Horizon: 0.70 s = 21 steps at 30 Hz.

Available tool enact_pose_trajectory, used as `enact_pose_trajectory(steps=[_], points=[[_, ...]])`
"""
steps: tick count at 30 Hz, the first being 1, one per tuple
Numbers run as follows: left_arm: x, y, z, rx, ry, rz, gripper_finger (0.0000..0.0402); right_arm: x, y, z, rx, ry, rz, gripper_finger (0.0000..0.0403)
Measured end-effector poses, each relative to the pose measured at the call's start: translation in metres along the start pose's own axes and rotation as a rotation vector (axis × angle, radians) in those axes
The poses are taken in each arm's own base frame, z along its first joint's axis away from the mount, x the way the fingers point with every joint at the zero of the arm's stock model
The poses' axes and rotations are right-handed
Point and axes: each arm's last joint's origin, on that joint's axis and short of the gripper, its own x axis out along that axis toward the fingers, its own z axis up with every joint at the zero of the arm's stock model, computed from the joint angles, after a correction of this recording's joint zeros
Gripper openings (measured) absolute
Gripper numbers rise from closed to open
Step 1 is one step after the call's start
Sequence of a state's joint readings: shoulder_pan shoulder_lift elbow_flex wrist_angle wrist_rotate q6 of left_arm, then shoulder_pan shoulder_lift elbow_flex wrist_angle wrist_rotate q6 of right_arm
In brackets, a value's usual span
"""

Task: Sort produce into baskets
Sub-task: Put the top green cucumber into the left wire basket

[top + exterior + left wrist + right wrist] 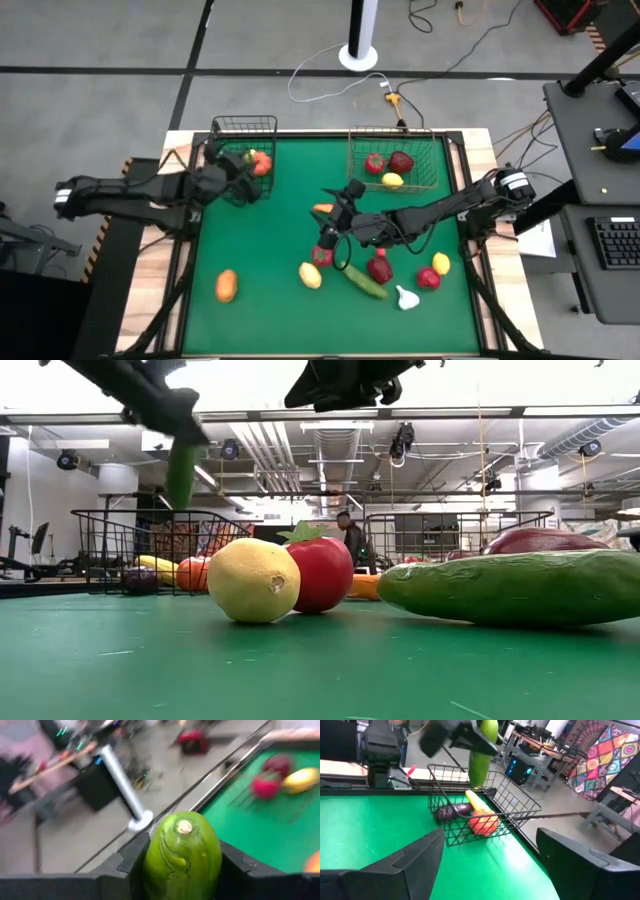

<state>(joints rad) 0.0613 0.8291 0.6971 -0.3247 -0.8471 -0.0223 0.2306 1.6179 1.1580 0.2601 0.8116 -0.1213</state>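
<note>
Bright overhead light, blurred left-wrist view

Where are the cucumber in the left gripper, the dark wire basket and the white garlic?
cucumber (182,855): left wrist view, middle of its green end between the fingers.
dark wire basket (514,795): right wrist view, far rim wire.
white garlic (406,298): high view, centre of the bulb.

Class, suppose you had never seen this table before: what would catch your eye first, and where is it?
The left gripper grips a green cucumber, dangling it above the black basket at the far left of the table. Nearer the middle, the right gripper hangs with jaws open above loose produce: a lemon, a red tomato and another cucumber.
</note>
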Motion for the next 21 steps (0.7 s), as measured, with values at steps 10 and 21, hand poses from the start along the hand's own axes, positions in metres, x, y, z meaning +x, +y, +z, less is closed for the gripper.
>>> enact_pose_trajectory(steps=[10,21], points=[[0.041,0.020,-0.027,-0.099,0.315,-0.118,0.0144,0.005,0.005,-0.010,0.003,0.037,0.002,0.0310],[0.060,0.013,-0.036,-0.038,0.399,-0.099,0.0192,0.006,0.005,-0.012,0.020,0.052,0.001,0.0316]])
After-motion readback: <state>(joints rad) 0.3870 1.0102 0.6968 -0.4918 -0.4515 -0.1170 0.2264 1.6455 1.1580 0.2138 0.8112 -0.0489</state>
